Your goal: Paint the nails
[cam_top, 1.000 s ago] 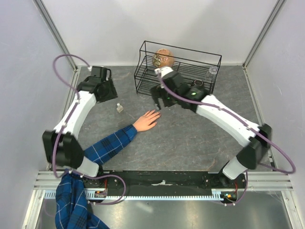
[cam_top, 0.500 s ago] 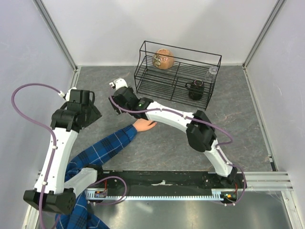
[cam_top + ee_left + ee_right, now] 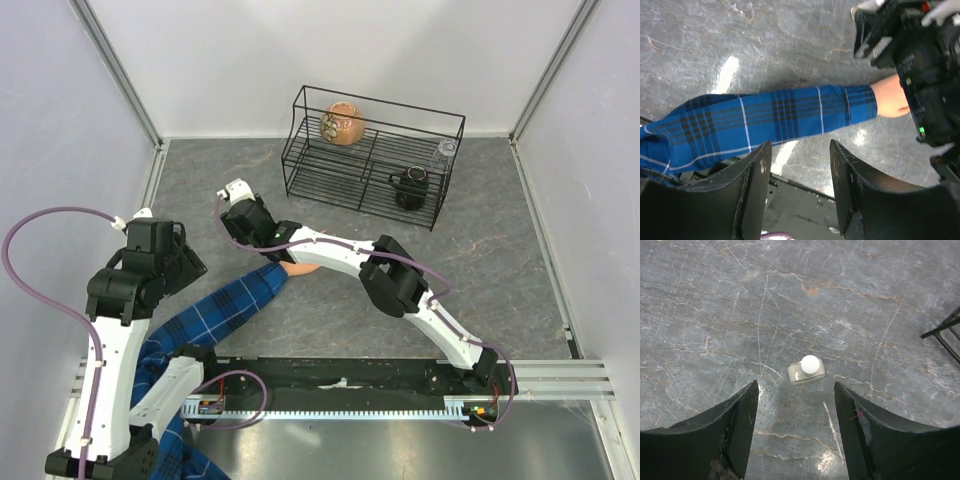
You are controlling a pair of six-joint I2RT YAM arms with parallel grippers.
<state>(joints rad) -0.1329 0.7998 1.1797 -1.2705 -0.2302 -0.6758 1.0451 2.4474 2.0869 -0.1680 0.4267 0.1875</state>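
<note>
A light skin-coloured hand [image 3: 889,98] in a blue plaid sleeve [image 3: 775,112] lies on the grey table. My right arm [image 3: 330,255] stretches across it, so only a sliver of the hand [image 3: 300,268] shows from above and the nails are hidden. The right gripper [image 3: 796,390] hangs open over the table. A small clear bottle with a white cap [image 3: 806,369] stands just beyond its fingertips, untouched. In the top view that gripper [image 3: 245,212] covers the bottle. My left gripper [image 3: 800,150] is open and empty above the sleeve, at the near left [image 3: 180,262].
A black wire rack [image 3: 370,150] stands at the back, holding a brown round object [image 3: 342,123], a black mug [image 3: 412,183] and a clear glass [image 3: 446,150]. Its corner pokes into the right wrist view [image 3: 945,335]. Grey walls close the table's sides.
My right arm has swung left from beside the rack to over the bottle, its jaws narrowing. The left arm has pulled back toward the near left, its jaws closing slightly.
</note>
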